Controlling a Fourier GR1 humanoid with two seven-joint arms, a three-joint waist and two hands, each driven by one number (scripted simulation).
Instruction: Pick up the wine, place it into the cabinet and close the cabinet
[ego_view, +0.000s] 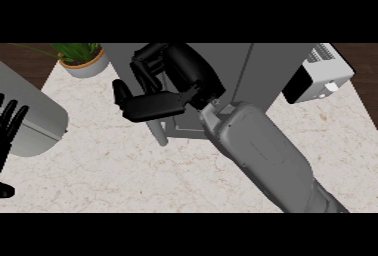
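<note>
The grey cabinet (266, 70) stands at the back middle of the counter. My right hand (159, 102) is up against its front left side, fingers relaxed and slightly bent, with nothing in them. A thin grey door edge (159, 134) sticks out toward me just below that hand. No wine bottle shows anywhere; the hand and forearm (258, 150) hide much of the cabinet's front. At the far left edge my left hand (10, 125) rests open with its fingers up.
A potted plant (81, 59) stands at the back left. A white toaster (321, 75) sits to the right of the cabinet. A rounded grey object (37, 122) lies at the left, next to my left hand. The counter (111, 170) is pale marble.
</note>
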